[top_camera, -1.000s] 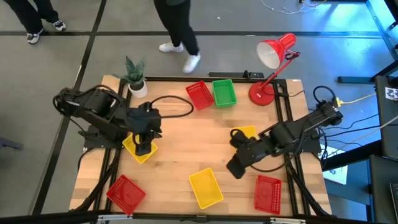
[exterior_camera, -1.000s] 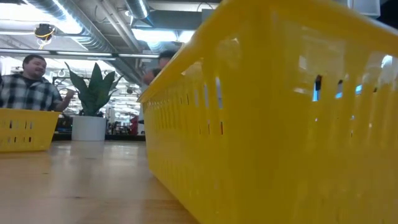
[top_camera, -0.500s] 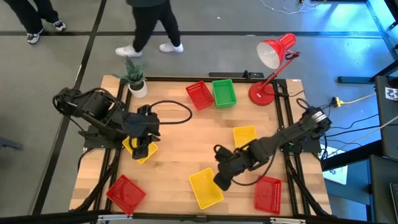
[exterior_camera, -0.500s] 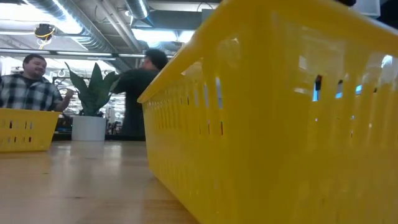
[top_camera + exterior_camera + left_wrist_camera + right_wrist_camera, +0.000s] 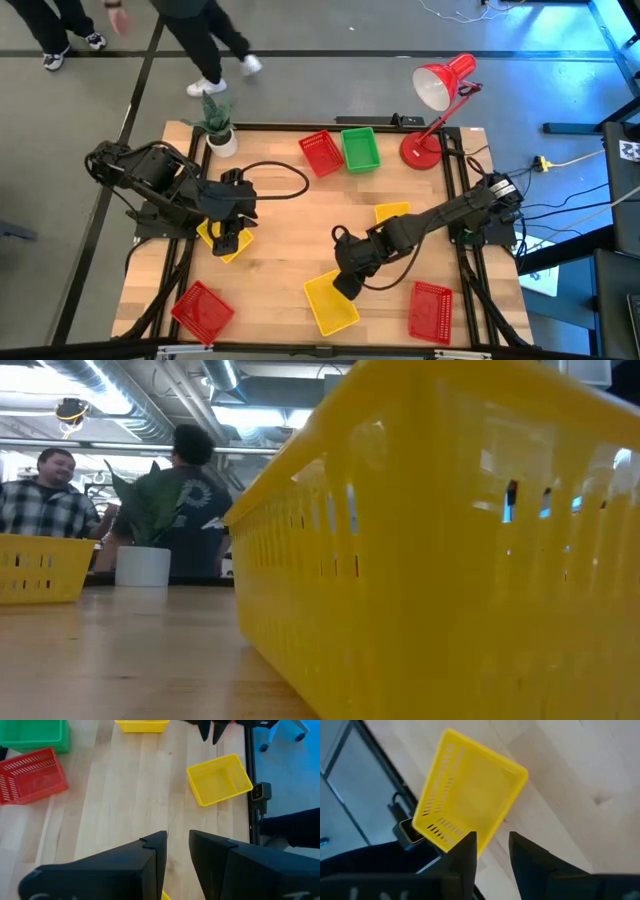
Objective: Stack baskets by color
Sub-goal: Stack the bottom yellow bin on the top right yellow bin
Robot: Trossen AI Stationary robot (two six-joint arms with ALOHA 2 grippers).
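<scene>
- Right gripper is hanging over the far rim of the front yellow basket, fingers parted by a narrow gap, nothing between them.
- Risk: fingers are still well above the basket; a skewed closing could be tipping the basket or pushing it toward the table's front edge.
- Second yellow basket is sitting mid-right; third yellow basket is lying under the left gripper, whose fingers are narrowly apart, holding nothing visible.
- Risk: both arms working yellow could be crossing at table centre.
- Red baskets are lying well apart; green basket is waiting near the lamp, which a high carry might be clipping.
</scene>
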